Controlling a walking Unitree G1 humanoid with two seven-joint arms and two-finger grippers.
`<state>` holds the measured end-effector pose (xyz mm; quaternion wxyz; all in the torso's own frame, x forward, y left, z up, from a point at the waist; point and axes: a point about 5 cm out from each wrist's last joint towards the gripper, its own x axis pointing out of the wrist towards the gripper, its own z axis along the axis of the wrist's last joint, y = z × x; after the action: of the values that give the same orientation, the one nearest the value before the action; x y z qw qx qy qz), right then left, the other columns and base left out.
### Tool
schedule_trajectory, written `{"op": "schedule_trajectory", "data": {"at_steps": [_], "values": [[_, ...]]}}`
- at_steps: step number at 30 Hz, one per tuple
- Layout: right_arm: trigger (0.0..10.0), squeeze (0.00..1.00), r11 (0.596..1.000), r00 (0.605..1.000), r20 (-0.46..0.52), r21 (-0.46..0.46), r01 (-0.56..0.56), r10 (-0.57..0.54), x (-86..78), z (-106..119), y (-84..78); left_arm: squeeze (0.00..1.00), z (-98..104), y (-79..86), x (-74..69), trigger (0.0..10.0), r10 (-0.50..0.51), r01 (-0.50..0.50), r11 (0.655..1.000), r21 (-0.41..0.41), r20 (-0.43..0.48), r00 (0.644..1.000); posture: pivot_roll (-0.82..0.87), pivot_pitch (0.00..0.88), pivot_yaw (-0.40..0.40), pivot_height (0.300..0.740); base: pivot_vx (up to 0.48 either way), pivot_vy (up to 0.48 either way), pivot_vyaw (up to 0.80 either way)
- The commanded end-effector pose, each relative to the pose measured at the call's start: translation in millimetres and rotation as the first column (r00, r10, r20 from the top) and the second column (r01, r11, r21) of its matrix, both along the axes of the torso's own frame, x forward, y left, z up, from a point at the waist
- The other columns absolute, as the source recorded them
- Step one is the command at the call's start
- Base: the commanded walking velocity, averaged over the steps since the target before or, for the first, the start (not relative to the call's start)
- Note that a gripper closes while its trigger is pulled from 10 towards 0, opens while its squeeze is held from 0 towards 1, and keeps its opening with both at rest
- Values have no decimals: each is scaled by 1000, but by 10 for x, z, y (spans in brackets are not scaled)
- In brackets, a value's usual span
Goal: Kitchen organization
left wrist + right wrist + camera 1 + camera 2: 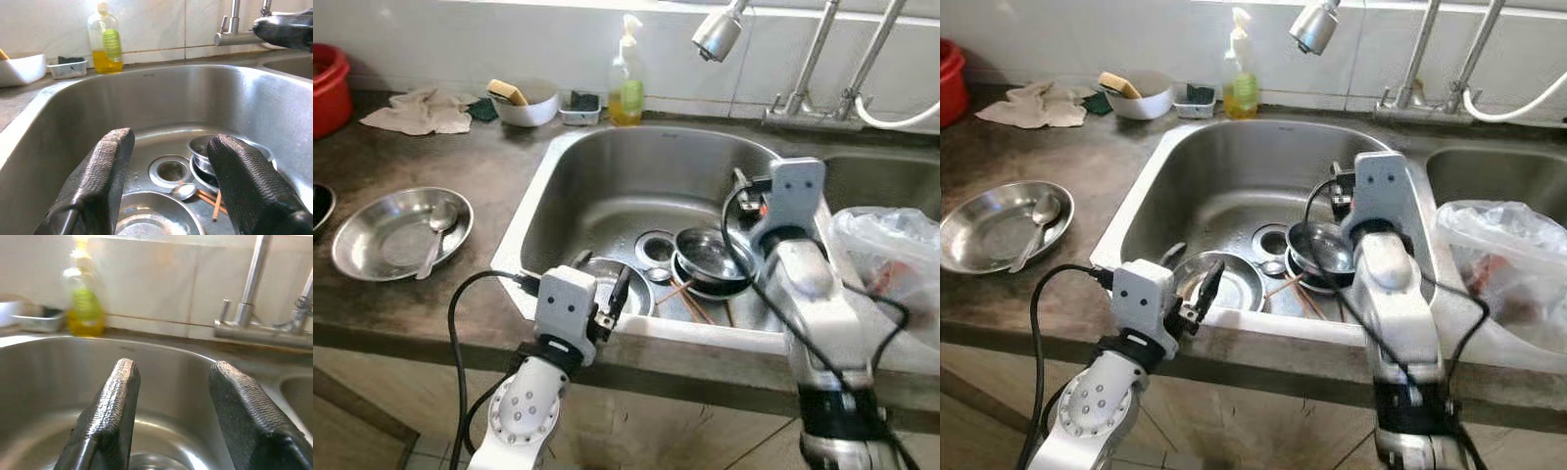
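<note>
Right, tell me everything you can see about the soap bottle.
The soap bottle stands upright on the counter ledge behind the sink, against the tiled wall. It looks like clear plastic with a white pump top, a green label on its front and yellow liquid filling roughly the lower part. A small tray sits just to its left, close beside it, and whether they touch cannot be told. Neither gripper is near it.

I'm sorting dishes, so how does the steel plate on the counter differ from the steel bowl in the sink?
The shallow steel plate sits on the dark counter with a spoon in it; the deeper steel bowl sits in the sink, stacked on another dish. The plate looks wider. Both are shiny metal and upright.
</note>
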<state>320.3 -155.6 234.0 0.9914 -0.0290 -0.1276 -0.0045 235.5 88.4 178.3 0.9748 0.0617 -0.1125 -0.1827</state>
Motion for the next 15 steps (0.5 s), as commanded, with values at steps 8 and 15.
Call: {"op": "schedule_trajectory", "data": {"at_steps": [8,15], "values": [[10000,0,997,998,61,78,-11,6,-400,-71,35,0,-36,2,-13,10000,-20,20,1000,-5,-8,1000,169,66,-28,740,0,0,0],[10000,0,1000,998,68,29,1,-3,-507,-96,65,0,-58,-57,-34,10000,-30,30,999,-19,-17,999,153,69,-43,740,0,0,0]]}}
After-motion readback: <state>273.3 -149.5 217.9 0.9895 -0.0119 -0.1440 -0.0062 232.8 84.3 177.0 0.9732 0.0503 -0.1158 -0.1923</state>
